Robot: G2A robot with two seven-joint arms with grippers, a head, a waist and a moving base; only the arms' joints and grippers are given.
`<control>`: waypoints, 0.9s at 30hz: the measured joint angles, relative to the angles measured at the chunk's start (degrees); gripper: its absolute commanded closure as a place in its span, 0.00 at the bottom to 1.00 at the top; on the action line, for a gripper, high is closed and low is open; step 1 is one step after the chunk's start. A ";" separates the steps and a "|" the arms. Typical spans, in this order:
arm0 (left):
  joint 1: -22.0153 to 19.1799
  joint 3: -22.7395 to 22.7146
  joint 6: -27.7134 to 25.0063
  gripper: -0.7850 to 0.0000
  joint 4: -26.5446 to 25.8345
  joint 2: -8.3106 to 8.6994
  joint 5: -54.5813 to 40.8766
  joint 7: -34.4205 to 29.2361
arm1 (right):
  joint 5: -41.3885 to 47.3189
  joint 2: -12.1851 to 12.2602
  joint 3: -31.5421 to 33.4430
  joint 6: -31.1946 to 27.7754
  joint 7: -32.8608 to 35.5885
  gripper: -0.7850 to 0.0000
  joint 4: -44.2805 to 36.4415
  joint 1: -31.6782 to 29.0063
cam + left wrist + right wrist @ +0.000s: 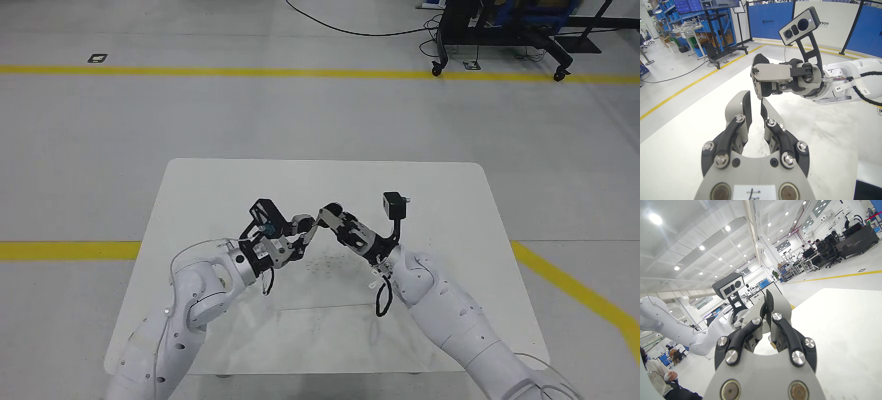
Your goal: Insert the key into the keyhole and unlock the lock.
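My right gripper [331,214] is shut above the middle of the white table [200,200]. In the right wrist view a small brass lock [773,345] with a silvery shackle shows between the fingers [770,306] near their base. From the left wrist view the right gripper [758,83] has a thin silvery metal piece [758,91] jutting from its tips and a wire loop [753,73] beside it; I cannot tell whether that piece is the key. My left gripper [755,106] is open, its tips just below that piece, with nothing between them. From above, the left gripper [300,226] nearly meets the right one.
The tabletop [677,151] around both arms is bare, with faint dark scuffs [810,132]. Yellow floor lines [300,72] run beyond the table's far edge, and a black wheeled stand [500,35] is far off at the back right.
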 measured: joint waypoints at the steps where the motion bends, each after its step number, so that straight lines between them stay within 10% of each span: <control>1: 0.08 0.09 0.17 0.95 -0.05 -0.01 0.48 0.66 | 0.06 -0.03 0.05 0.00 0.11 1.00 0.07 0.01; 8: 0.47 -0.30 1.47 0.91 -0.20 0.05 2.41 3.08 | 0.42 -0.19 0.24 0.00 0.81 1.00 0.17 -0.01; 13: 0.79 -0.78 2.40 0.69 -0.08 0.09 2.41 3.48 | 0.76 -0.26 0.37 0.00 1.27 1.00 0.03 -0.11; 16: 0.82 -0.98 2.51 0.00 0.27 0.09 1.62 3.18 | 0.86 -0.30 0.52 0.00 1.20 1.00 -0.25 -0.23; 27: 2.01 -5.55 -7.69 0.09 1.71 0.58 -18.37 5.09 | 0.60 -0.04 1.46 0.00 -0.03 1.00 -2.71 -1.39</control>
